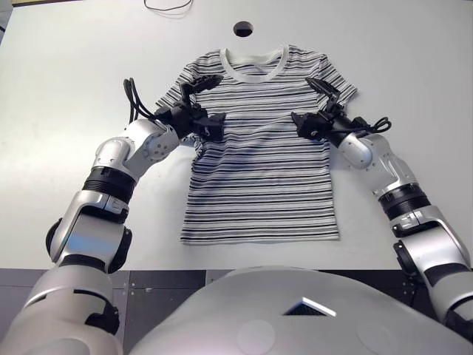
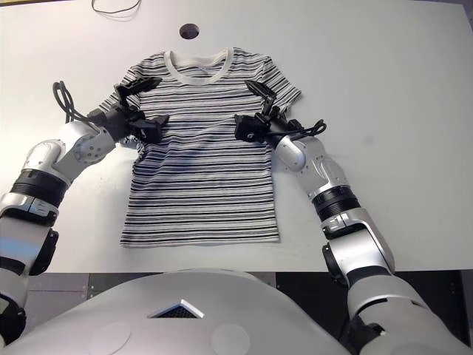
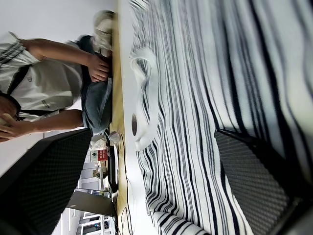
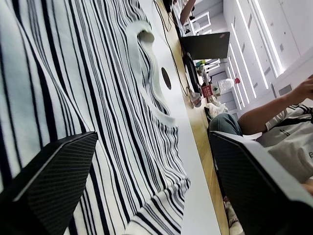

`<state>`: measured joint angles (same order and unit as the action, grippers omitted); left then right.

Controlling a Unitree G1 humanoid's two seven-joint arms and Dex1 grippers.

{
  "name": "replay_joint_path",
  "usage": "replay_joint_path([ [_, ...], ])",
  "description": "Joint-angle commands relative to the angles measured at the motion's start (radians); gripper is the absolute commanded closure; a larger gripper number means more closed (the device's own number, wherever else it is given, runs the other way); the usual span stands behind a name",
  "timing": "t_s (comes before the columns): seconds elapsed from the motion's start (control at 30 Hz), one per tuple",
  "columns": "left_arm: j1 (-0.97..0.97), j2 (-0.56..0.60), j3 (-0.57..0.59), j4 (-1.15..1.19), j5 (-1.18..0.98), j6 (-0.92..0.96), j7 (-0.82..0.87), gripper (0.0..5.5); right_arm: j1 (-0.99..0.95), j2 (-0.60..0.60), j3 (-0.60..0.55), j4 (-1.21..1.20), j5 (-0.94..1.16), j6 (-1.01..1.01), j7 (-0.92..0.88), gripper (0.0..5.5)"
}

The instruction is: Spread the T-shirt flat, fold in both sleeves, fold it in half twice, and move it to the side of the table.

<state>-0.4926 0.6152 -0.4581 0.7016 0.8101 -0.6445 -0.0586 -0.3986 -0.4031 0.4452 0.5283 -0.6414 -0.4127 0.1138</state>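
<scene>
The white table (image 1: 59, 89) has a round hole (image 1: 243, 29) ahead of the left gripper (image 1: 209, 103) and the right gripper (image 1: 310, 105). Behind them, dark floor tiles (image 1: 162, 285). Far ahead, long ceiling lights (image 4: 252, 41) above a laptop (image 4: 208, 45).

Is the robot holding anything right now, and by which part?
Nothing is held. The left gripper and right gripper are both open over the striped T-shirt, near its sleeves.

round hole (image 1: 243, 29) — far side | thin black cable (image 1: 168, 9) — perhaps looped | open laptop (image 4: 208, 45)
</scene>
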Motion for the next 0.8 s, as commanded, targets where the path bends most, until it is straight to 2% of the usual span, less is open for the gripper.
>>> replay_joint_path([
  [0.03, 0.034, 0.079, 0.009, 0.011, -0.003, 0.000, 0.000, 0.86, 0.032, -0.037, 0.014, -0.029, -0.017, 0.004, 0.034, 1.29],
  [0.23, 0.127, 0.130, 0.042, -0.020, -0.039, 0.022, 0.043, 0.86, 0.070, -0.076, 0.005, -0.049, -0.008, 0.015, 0.053, 1.29],
  [0.5, 0.122, 0.128, 0.090, -0.038, -0.066, 0.028, 0.145, 0.86, 0.067, -0.073, 0.009, -0.035, -0.008, 0.020, 0.059, 1.29],
  [0.67, 0.164, 0.115, 0.205, -0.167, -0.166, -0.008, 0.241, 0.86, 0.069, -0.064, -0.002, -0.073, -0.004, 0.011, 0.035, 1.29],
  [0.8, 0.204, 0.139, 0.314, -0.229, -0.178, 0.063, 0.331, 0.86, 0.100, -0.052, -0.092, -0.269, 0.055, 0.000, -0.031, 1.29],
])
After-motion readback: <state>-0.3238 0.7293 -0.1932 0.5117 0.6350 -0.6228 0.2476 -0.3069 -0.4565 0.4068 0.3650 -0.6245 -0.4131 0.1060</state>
